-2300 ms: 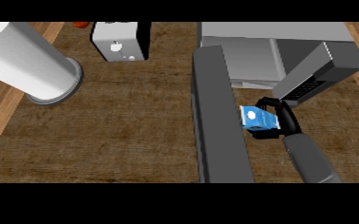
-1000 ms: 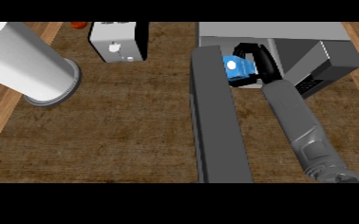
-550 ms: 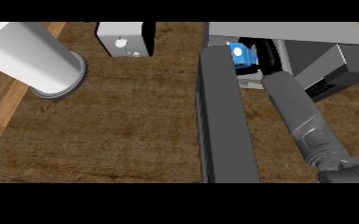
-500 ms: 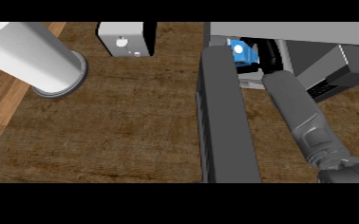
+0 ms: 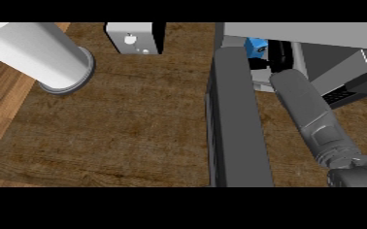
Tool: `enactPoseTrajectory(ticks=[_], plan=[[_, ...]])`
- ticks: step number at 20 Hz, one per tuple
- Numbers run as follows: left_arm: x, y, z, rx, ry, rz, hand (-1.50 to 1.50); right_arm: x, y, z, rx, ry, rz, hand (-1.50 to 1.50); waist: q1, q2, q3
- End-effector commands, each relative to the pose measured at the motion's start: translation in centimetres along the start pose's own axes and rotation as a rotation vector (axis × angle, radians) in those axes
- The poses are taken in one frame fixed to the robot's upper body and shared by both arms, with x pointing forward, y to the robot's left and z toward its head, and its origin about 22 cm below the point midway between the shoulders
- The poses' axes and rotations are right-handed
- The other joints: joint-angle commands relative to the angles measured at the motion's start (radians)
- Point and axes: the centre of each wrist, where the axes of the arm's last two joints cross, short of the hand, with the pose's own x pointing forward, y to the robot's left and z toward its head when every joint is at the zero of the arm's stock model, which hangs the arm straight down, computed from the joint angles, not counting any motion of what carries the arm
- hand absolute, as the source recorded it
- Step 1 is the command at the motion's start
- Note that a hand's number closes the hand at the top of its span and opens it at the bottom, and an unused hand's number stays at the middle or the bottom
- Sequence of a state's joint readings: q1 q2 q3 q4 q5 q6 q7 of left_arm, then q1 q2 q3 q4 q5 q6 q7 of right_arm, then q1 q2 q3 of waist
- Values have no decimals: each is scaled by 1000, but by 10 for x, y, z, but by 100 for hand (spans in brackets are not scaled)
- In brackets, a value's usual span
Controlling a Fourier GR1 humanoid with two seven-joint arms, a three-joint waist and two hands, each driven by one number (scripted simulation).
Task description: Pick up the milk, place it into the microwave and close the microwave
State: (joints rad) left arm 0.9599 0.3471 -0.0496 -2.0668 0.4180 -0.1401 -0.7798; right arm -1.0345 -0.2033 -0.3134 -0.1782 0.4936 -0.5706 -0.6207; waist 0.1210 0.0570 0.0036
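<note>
Fingers (image 5: 281, 50): of right hand (image 5: 276, 64), opened, beside milk (image 5: 255, 46).
Milk: blue carton, just inside microwave (image 5: 301, 29) opening, already released.
Done: pickup, carry to cavity.
Left: withdraw, shut door (image 5: 237, 126), now wide open.
Change: carton deeper in than a second ago, forearm stretched further.

The counter (image 5: 129, 136) fills the view, its top a dark brown wood grain under even light. Along its left edge runs a lighter, orange-brown wooden strip (image 5: 14, 85). At the far edge stands a small white box (image 5: 132, 38) with a black side. Near the far left corner rises a pale cylinder (image 5: 43, 53) with a grey rim, possibly a post.
</note>
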Motion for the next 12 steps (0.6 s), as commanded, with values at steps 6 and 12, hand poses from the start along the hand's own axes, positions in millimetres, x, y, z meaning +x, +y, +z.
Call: enactPoseTrajectory(ticks=[6, 12], plan=[[-9, -2, -11, -68, 10, -15, -150, -2, 11, 9, 87, -8, -54, -150, 1, -1, 2], [-12, -19, -16, -95, 18, 29, -150, 0, 21, 17, 148, -36, -187, -150, -16, -5, 2]])
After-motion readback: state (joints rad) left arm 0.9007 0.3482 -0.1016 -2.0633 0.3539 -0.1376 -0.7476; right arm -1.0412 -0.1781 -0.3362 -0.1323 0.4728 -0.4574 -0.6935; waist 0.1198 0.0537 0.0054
